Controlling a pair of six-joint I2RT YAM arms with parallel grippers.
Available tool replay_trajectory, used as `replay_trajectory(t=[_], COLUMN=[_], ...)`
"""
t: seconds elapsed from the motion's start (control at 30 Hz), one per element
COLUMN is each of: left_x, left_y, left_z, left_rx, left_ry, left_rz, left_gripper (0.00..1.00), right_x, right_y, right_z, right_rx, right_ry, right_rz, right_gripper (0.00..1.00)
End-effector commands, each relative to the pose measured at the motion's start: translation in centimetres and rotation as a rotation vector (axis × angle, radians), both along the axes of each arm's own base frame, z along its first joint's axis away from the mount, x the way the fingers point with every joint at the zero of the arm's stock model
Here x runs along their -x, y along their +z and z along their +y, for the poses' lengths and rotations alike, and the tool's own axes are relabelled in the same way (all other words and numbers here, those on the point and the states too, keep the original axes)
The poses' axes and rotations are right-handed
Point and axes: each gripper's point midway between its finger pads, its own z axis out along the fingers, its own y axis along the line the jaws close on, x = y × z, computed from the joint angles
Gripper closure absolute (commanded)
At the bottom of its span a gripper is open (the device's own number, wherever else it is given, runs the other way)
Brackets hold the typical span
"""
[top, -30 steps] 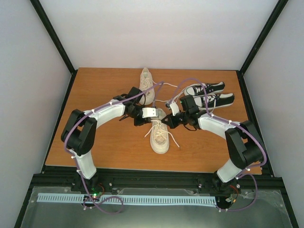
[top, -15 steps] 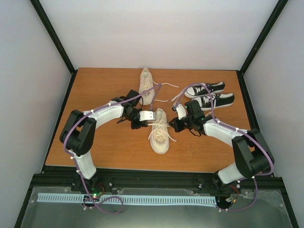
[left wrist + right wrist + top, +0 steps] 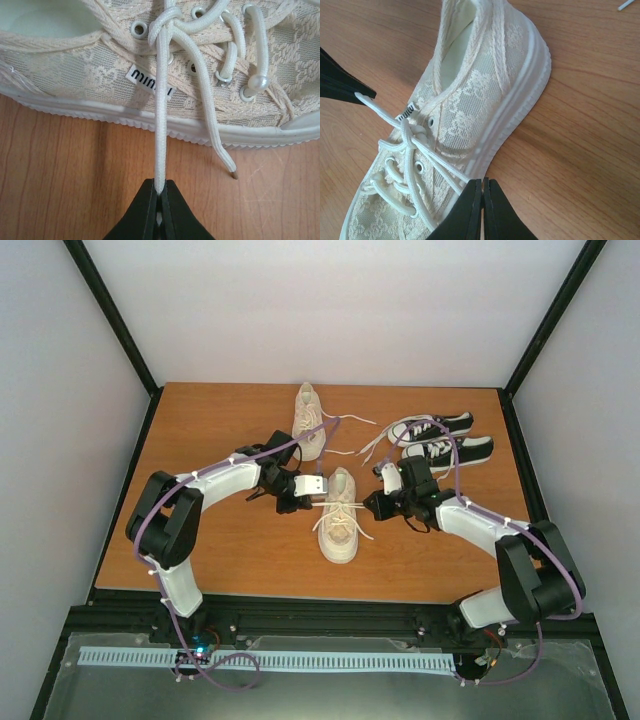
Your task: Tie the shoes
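Note:
The near cream shoe [image 3: 338, 525] lies mid-table, toe toward me; the far cream shoe [image 3: 309, 420] lies behind it with loose laces. My left gripper [image 3: 317, 501] sits at the near shoe's left side, shut on a white lace [image 3: 160, 125] loop that runs taut from a bow at the top eyelets. My right gripper [image 3: 371, 505] sits at the shoe's right side, shut on the other loop [image 3: 451, 176] from the same bow [image 3: 409, 131]. A loose lace end [image 3: 224, 159] hangs over the sole. The left fingertips [image 3: 364, 93] show in the right wrist view.
A pair of small black sneakers [image 3: 442, 438] with white toe caps stands at the back right, behind my right arm. The far shoe's laces [image 3: 352, 420] trail toward them. The wooden table [image 3: 230, 550] is enclosed by black frame posts and white walls.
Both grippers have drawn apart from over the near shoe, the right one moving right and the left one holding at the left side. The laces are pulled taut and the knot has closed down.

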Motion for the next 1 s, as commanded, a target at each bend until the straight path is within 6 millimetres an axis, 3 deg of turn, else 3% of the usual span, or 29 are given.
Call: replay_trajectory(t=[0.0,0.17,0.23,0.37,0.57,0.73,0.97], left_x=[0.5,0.5,0.3,0.2,0.2,0.3,0.3], left_y=[-0.6,0.0,0.2,0.2,0.3,0.3,0.3], left_z=[0.8,-0.4,-0.7,-1.1,-1.2,-1.2,-1.3], left_rx=[-0.028,0.016,0.023,0.026,0.029,0.028,0.028], left_ry=[-0.014,-0.013,-0.014,-0.017,-0.018,-0.019,-0.017], left_rz=[0.023,0.044,0.042,0.041,0.044,0.047,0.049], left_gripper=[0.99,0.99,0.99,0.99,0.99,0.99,0.99], right_x=[-0.3,-0.1,0.2,0.3,-0.4,-1.6,-2.3], right_y=[-1.4,0.6,0.4,0.0,0.9,0.5,0.3], right_z=[-1.5,1.1,1.4,1.2,2.1,2.4,3.1], right_rx=[0.005,-0.141,-0.151,-0.126,-0.16,-0.138,-0.147], right_ry=[-0.072,0.024,0.044,0.059,0.1,0.118,0.154], right_rz=[0.059,0.05,0.07,0.078,0.042,0.023,0.02], right_gripper=[0.97,0.97,0.97,0.72,0.58,0.56,0.64])
